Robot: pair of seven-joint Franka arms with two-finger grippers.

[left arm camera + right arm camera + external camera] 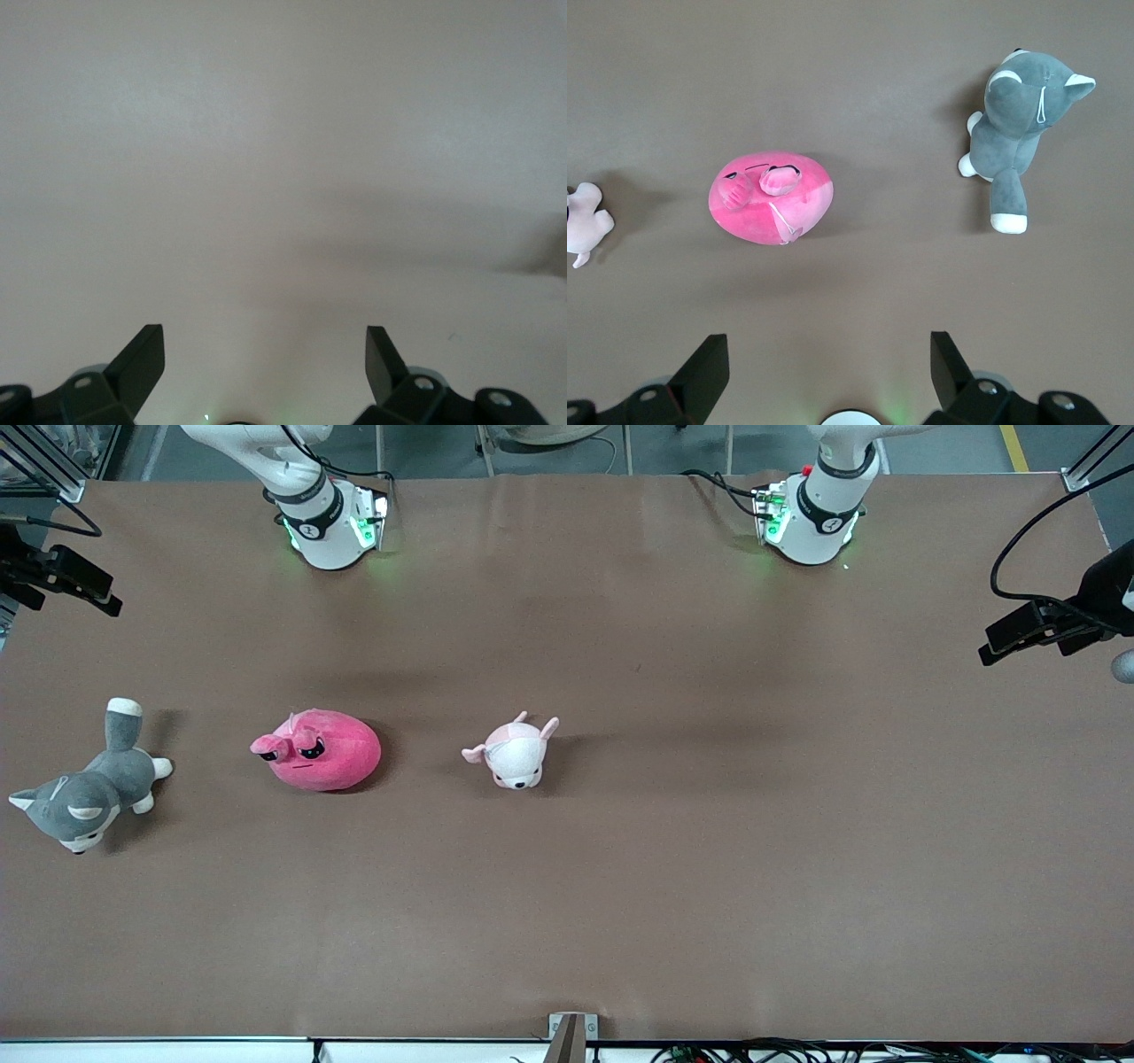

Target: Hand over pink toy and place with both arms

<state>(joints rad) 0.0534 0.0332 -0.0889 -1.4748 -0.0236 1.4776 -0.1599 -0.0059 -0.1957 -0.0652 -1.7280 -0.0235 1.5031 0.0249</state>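
On the brown table [673, 868], toward the right arm's end, the pink toy [321, 750] lies between a grey plush cat [89, 788] and a pale pink plush animal [516, 753]. Right gripper [829, 354] hangs above it, jaws wide, empty. Left gripper [266, 354] waits over bare table, equally spread. Plush looks soft and light; pinch across its round body.

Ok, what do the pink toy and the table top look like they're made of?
The pink toy looks like soft plush fabric: a matte, fuzzy surface, a rounded stuffed body and stitched-looking black eyes. The table seems covered with a brown matte sheet, paper or cloth; faint creases show near the arms' bases. Which of the two, I cannot tell.
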